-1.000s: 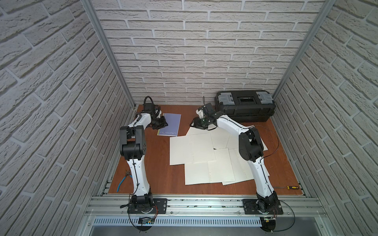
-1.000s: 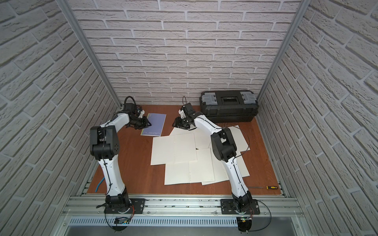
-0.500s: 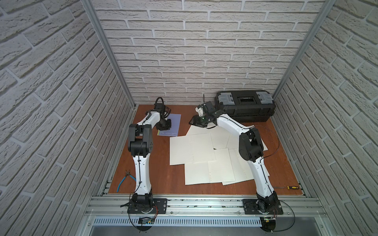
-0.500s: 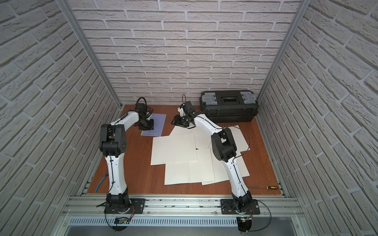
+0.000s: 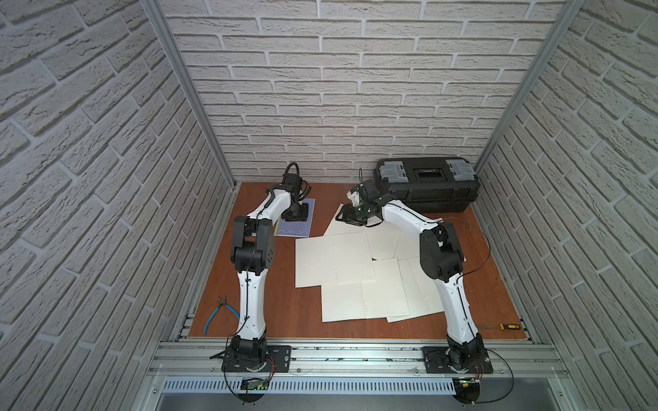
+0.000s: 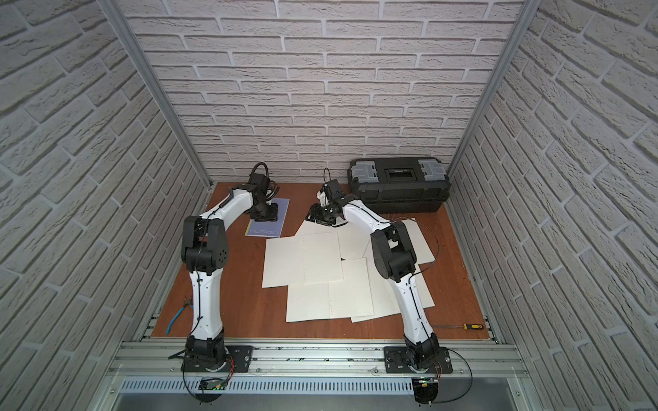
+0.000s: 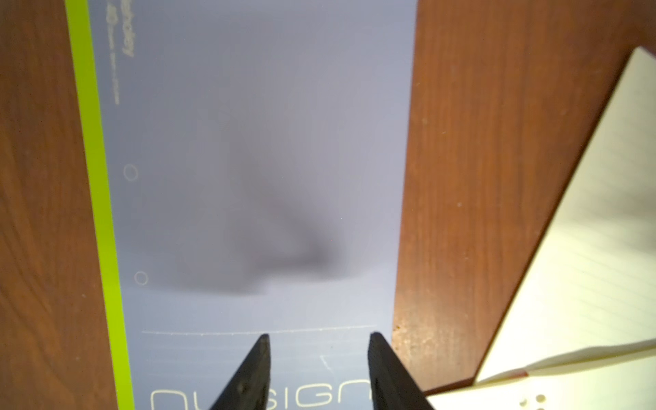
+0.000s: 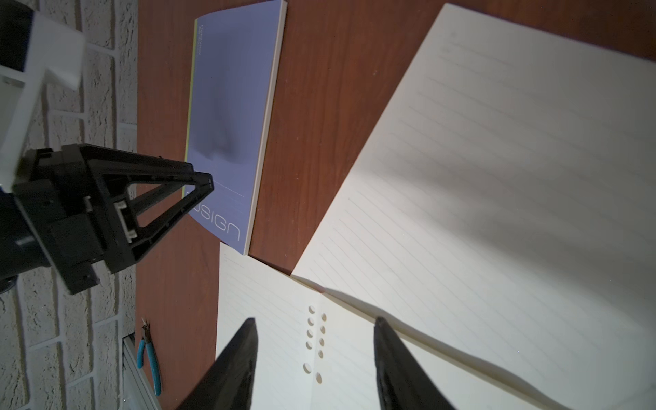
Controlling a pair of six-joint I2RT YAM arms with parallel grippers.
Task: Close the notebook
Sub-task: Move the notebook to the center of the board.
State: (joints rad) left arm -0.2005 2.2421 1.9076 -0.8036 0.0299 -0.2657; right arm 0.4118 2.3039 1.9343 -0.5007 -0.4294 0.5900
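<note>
The notebook (image 5: 298,227) is lying shut left of the frame's centre, so the left gripper (image 7: 317,339) is hovering above it, jaws spread and empty. The right gripper (image 8: 314,321), jaws apart too, is idling over open notebooks (image 8: 497,177).

left gripper (image 7: 318,337): moved over notebook (image 7: 248,124) | jaws apparently wider
</note>
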